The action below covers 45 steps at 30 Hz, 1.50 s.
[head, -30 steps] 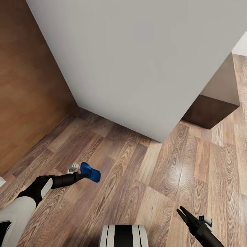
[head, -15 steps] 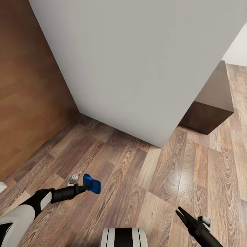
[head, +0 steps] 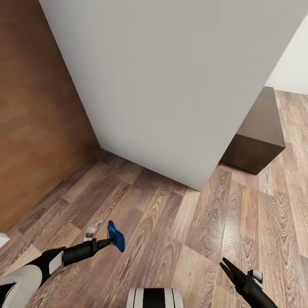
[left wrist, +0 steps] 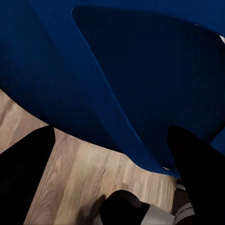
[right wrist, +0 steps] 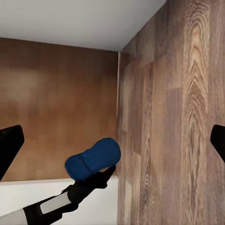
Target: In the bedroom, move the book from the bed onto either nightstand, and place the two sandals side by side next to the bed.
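Since a second ago the left end effector has drawn back toward the robot's base, and the blue sandal pinched in it has tipped up on edge above the wood-plank floor, well short of the bed. Held by one thin edge, the sandal could twist out and drop. The right end effector hangs spread and empty.

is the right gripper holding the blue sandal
No, the left gripper holds the blue sandal above the wood-plank floor, while the right gripper is open with nothing between its fingers.
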Motion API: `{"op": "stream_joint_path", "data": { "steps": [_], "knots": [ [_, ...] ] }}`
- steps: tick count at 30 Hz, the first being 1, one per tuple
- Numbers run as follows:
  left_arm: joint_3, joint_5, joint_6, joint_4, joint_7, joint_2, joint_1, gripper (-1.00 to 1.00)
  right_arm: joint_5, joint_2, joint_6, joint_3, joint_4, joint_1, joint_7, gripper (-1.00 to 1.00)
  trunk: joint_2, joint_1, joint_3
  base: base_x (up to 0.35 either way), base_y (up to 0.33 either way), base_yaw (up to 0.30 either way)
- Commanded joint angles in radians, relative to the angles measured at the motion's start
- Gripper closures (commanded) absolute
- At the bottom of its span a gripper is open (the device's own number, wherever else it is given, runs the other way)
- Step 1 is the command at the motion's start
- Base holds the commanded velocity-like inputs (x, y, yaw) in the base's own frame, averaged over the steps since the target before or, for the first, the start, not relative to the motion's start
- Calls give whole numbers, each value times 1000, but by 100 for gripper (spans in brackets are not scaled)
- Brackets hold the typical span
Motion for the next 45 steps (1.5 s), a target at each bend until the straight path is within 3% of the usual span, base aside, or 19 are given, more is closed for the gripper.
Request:
{"op": "stream_joint_path", "data": {
  "steps": [1,6,20,45],
  "knots": [
    [7,-5,3,1,-4,0,0,100,-6,0,9,1,0,0,1,-100,0,-1,3,0,0,0],
    [7,-8,-48,11,-16,2,0,100,-4,0,8,15,0,0,-5,-100,1,-3,23,0,0,0],
    [4,-9,-101,13,-19,0,2,100,-5,0,8,17,0,0,-8,-100,4,-9,77,0,0,0],
    [5,-11,-106,13,-18,-1,2,100,-8,5,12,14,0,0,-10,-100,10,-20,173,0,0,0]
  ]
}}
